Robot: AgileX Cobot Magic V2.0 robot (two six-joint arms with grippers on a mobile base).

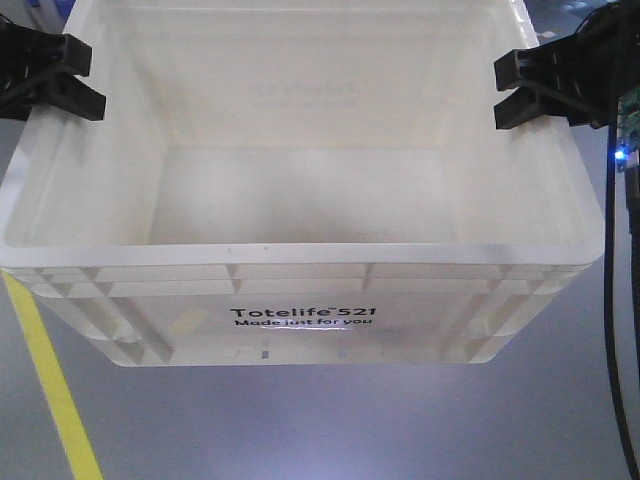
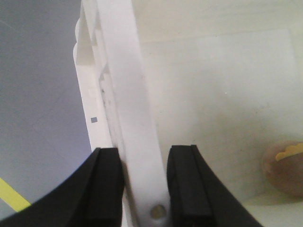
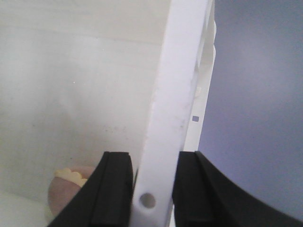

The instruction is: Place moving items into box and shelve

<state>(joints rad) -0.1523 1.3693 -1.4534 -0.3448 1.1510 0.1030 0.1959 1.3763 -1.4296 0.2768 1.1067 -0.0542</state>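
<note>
Nearest the front camera, the box (image 1: 300,290) is seen with its printed wall, marked "Totelife 521 Made just for you", turned toward the lens and its open top facing up. It fills most of the view between the two arms, over the grey floor (image 1: 300,430); whether it touches the floor cannot be told. Its left rim is gripped by the left hand (image 1: 88,78), whose black fingers (image 2: 106,184) are pressed narrowly on either side of the white rim. The right rim is clamped in the same way by the right hand (image 1: 505,90), one finger inside the box and one outside. In the wrist views a round brownish object (image 2: 286,168) with a yellow patch is seen lying on the box bottom, near the wall. A yellow line (image 1: 55,390) is painted across the floor at the left of the box. At the far right, a black cable (image 1: 612,300) is hung below a small blue light (image 1: 620,155).
</note>
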